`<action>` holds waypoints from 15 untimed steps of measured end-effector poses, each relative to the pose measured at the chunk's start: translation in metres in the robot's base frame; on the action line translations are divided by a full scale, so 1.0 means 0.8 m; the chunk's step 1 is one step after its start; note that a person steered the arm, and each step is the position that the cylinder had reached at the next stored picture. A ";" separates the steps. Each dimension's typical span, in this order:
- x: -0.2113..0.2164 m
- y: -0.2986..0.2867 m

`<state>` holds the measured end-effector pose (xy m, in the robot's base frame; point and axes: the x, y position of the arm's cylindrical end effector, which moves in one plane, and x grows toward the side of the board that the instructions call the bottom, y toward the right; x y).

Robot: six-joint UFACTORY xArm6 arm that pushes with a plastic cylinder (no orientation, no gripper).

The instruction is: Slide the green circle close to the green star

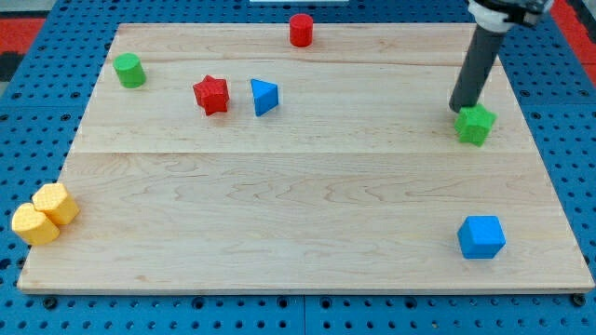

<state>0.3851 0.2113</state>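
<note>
The green circle (128,70) is a short green cylinder at the board's upper left. The green star (476,124) lies far off at the view's right, about mid-height. My dark rod comes down from the view's top right, and my tip (458,109) rests just at the upper left edge of the green star, seemingly touching it. The tip is far from the green circle.
A red star (212,94) and a blue triangle (264,96) lie between the two green blocks, nearer the circle. A red cylinder (300,30) stands at the top edge. A blue cube (481,236) is at the lower right. Two yellow blocks (45,215) sit at the lower left edge.
</note>
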 end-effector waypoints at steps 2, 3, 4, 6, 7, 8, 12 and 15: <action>0.002 -0.208; -0.025 -0.393; -0.024 -0.490; -0.048 -0.594; -0.108 -0.592; -0.131 -0.593; -0.146 -0.456; -0.173 -0.302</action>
<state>0.2465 -0.0300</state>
